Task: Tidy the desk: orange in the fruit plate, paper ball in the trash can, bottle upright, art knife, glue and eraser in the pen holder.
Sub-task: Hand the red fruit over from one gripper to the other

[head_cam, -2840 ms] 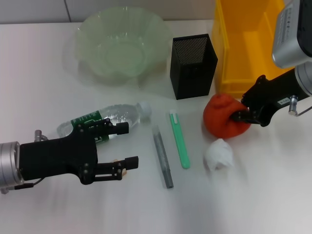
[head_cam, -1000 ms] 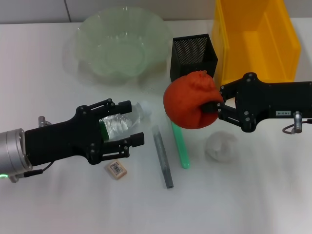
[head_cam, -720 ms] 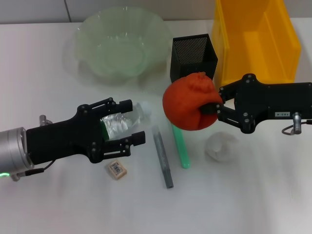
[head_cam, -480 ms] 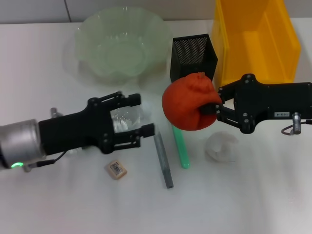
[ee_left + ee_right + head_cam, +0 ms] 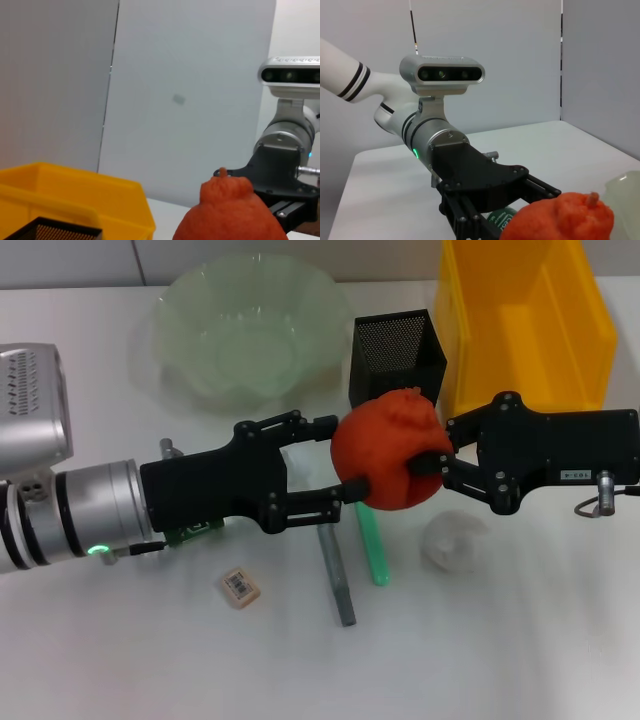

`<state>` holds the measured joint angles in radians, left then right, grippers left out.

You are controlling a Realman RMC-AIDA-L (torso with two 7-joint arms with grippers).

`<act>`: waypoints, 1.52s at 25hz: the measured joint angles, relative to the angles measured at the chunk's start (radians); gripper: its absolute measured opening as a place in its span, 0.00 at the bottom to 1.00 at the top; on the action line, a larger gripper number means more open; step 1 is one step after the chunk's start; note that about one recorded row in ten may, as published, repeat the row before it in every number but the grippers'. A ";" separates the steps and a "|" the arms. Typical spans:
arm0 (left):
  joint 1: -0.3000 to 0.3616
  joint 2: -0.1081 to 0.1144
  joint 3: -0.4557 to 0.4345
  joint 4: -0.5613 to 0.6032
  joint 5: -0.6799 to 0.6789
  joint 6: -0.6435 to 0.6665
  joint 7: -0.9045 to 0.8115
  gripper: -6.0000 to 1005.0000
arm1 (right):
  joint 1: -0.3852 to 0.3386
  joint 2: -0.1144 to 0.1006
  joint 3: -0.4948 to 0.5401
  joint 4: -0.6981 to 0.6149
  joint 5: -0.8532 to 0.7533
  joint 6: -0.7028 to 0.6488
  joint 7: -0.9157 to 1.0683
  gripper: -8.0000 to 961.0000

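My right gripper (image 5: 433,451) is shut on the red-orange orange (image 5: 385,450) and holds it in the air in front of the black mesh pen holder (image 5: 396,361). My left gripper (image 5: 348,457) is open, one finger above and one below the orange's left side. In the left wrist view the orange (image 5: 230,216) fills the near field. The right wrist view shows the orange (image 5: 560,218) and the left gripper (image 5: 492,197) facing it. The bottle (image 5: 195,532) lies mostly hidden under the left arm. On the table lie the paper ball (image 5: 452,541), the eraser (image 5: 240,585), the green art knife (image 5: 373,545) and the grey glue (image 5: 337,575).
The pale-green fruit plate (image 5: 170,302) stands at the back left. The yellow trash can (image 5: 520,325) stands at the back right, beside the pen holder. Both arms meet over the table's middle.
My left gripper has left the bottle and moved right, up to the orange, still open. The right gripper has lifted the orange and moved it left.
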<state>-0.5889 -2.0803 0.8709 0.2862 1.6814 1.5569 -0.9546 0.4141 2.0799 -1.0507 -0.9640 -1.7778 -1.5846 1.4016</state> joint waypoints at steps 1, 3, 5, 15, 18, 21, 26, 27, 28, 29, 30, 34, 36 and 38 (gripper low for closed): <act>-0.004 0.000 0.000 -0.004 -0.001 0.003 0.003 0.81 | 0.004 0.000 0.000 0.005 0.000 0.000 -0.001 0.10; -0.007 0.000 0.000 -0.007 -0.001 0.005 0.005 0.81 | 0.005 -0.001 0.000 0.007 0.000 0.000 -0.001 0.10; -0.013 0.000 0.002 -0.014 -0.002 0.009 0.007 0.81 | 0.009 -0.001 0.000 0.013 0.000 0.002 -0.001 0.10; -0.026 0.000 0.002 -0.036 -0.002 0.012 0.025 0.81 | 0.021 -0.001 0.000 0.022 -0.004 0.009 -0.003 0.10; -0.026 0.000 0.002 -0.036 -0.002 0.012 0.030 0.81 | 0.021 -0.001 0.001 0.022 -0.005 0.009 -0.003 0.11; -0.027 0.000 0.002 -0.036 -0.002 0.012 0.031 0.81 | 0.022 -0.001 0.001 0.022 -0.005 0.009 -0.003 0.12; -0.030 0.000 0.002 -0.036 0.000 0.012 0.032 0.78 | 0.023 -0.001 0.002 0.022 -0.006 0.009 -0.003 0.13; -0.030 0.000 0.002 -0.036 0.000 0.012 0.032 0.77 | 0.023 -0.001 0.002 0.022 -0.006 0.009 -0.003 0.14; -0.034 0.000 0.004 -0.036 0.001 0.007 0.032 0.76 | 0.023 -0.001 0.002 0.022 -0.006 0.009 -0.003 0.14; -0.036 0.000 0.006 -0.037 0.002 0.006 0.032 0.74 | 0.023 -0.001 0.002 0.022 -0.006 0.009 -0.003 0.14; -0.037 0.000 0.008 -0.037 0.002 0.005 0.033 0.73 | 0.023 -0.001 0.002 0.022 -0.006 0.009 -0.003 0.14; -0.042 0.000 0.015 -0.038 0.004 0.000 0.029 0.69 | 0.024 -0.001 0.002 0.022 -0.006 0.009 -0.003 0.16; -0.042 0.000 0.015 -0.038 0.001 -0.006 0.025 0.61 | 0.024 -0.001 0.002 0.022 -0.006 0.009 -0.003 0.16; -0.042 0.000 0.015 -0.038 0.000 -0.010 0.024 0.53 | 0.025 -0.001 0.002 0.022 -0.006 0.009 -0.003 0.17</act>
<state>-0.6306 -2.0800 0.8855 0.2483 1.6810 1.5471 -0.9309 0.4387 2.0785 -1.0492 -0.9418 -1.7841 -1.5753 1.3989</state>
